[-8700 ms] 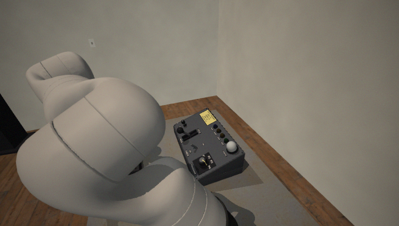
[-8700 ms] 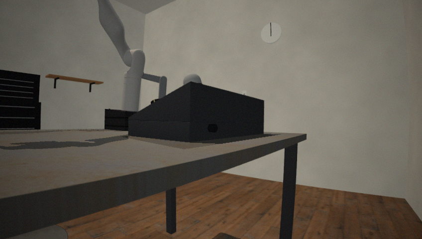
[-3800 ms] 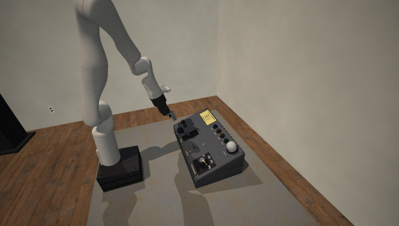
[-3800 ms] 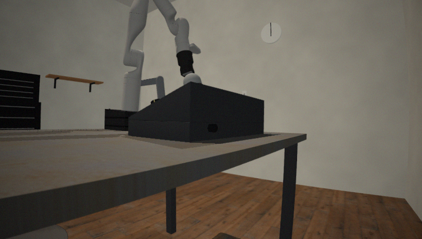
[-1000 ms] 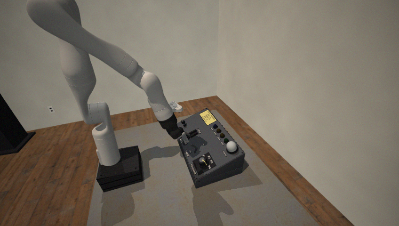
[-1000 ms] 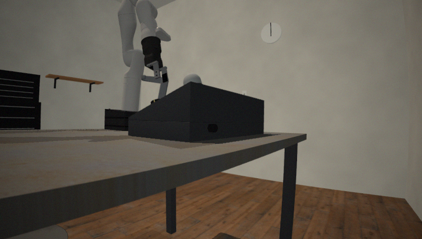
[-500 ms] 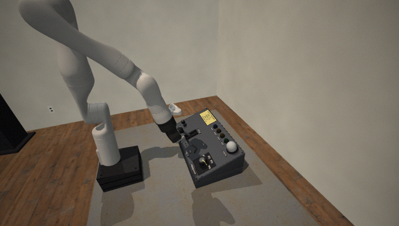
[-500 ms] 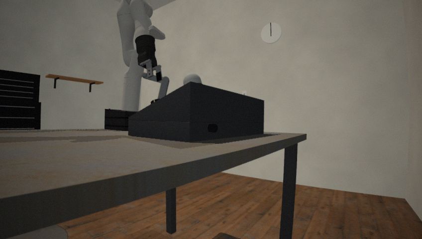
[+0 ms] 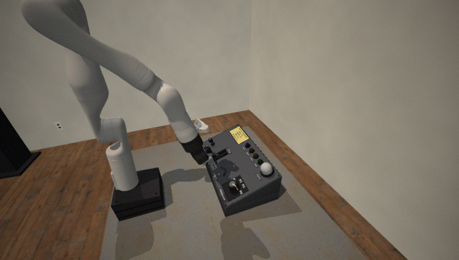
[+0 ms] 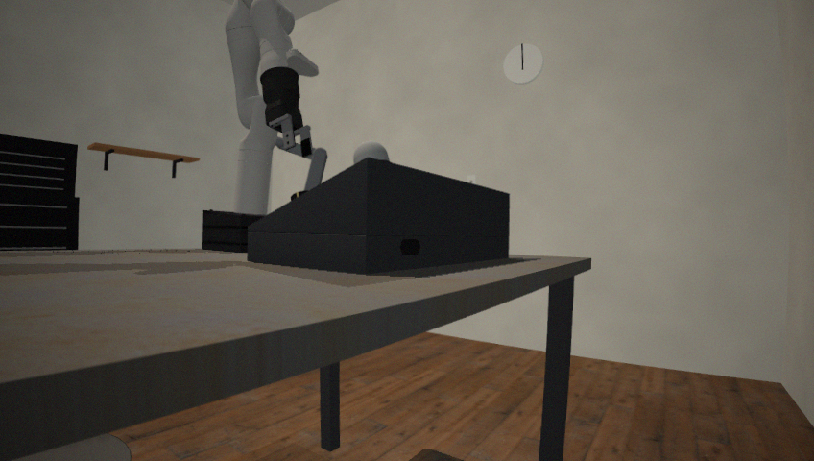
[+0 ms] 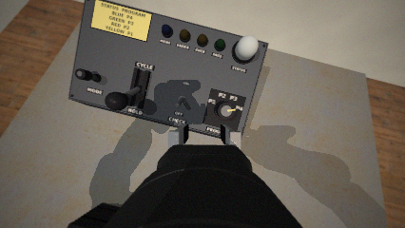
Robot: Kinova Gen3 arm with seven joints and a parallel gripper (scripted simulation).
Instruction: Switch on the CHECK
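Observation:
The dark console (image 9: 244,167) sits on the grey table top. In the wrist view its small CHECK toggle (image 11: 180,103) stands in the panel's lower middle, above the labels OFF and CHECK. My gripper (image 11: 204,131) is open and empty, hovering above the panel's near edge, its fingertips just below the CHECK label and apart from the toggle. The gripper also shows in the top view (image 9: 210,160) over the console's left side, and in the exterior view (image 10: 297,139) above the console (image 10: 379,219).
On the panel are a black-knobbed CYCLE lever (image 11: 125,98), a MODE switch (image 11: 87,75), a PROGRAM rotary knob (image 11: 224,110), several coloured lamps (image 11: 192,42), a white STATUS dome (image 11: 246,47) and a yellow label (image 11: 122,19). The arm's base block (image 9: 137,194) stands to the left.

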